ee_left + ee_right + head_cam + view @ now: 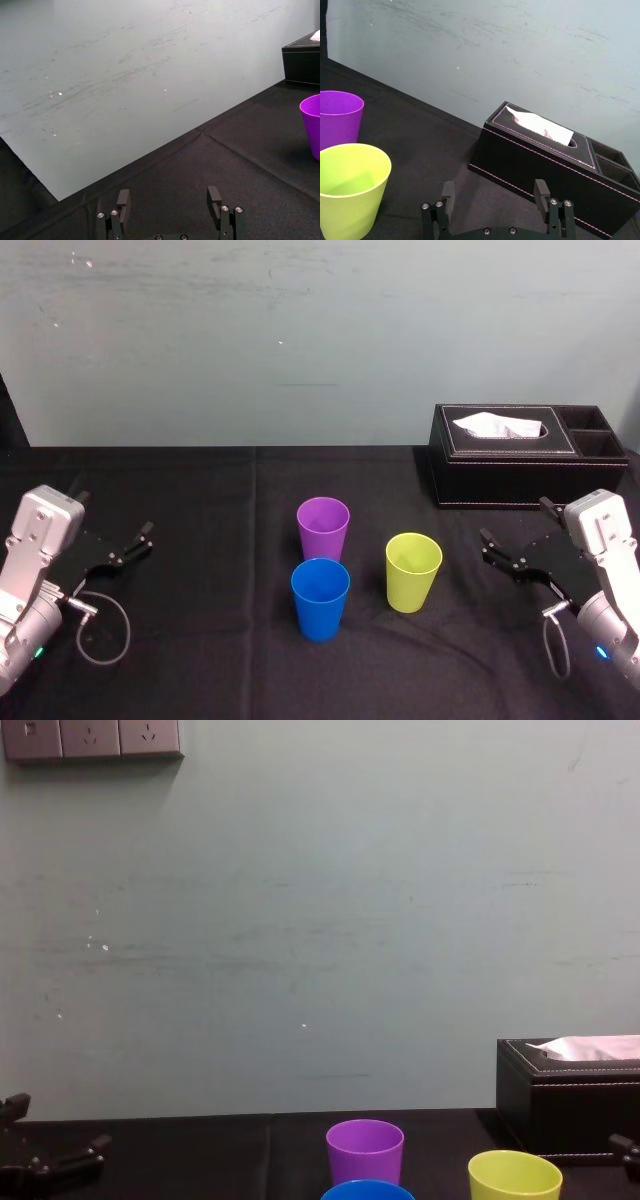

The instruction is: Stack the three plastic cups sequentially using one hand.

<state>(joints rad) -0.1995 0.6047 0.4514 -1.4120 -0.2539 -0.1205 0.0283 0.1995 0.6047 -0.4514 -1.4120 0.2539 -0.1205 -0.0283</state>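
- The three plastic cups stand upright, mouths up, in the middle of the black table (pixel 200 660). The purple cup (pixel 323 527) is at the back and the blue cup (pixel 320 598) is close in front of it; we cannot tell if they touch. The yellow-green cup (pixel 413 571) stands apart to their right.
- Nothing is nested yet, so we judge the step in hand to be the first reach.
- The right gripper (pixel 494 187) sits low at the table's right, jaws spread and empty, near the yellow-green cup and in front of the tissue box (pixel 525 455). The left gripper (pixel 168 194), likewise spread and empty, sits well apart at the left.
- We would work with the right arm, as it seems better placed.
- We pinch the yellow-green cup's wall near the rim, lift it straight up and centre it over the blue cup before lowering.
- We go gently, since light cups likely tip, and we keep clear of the purple cup.
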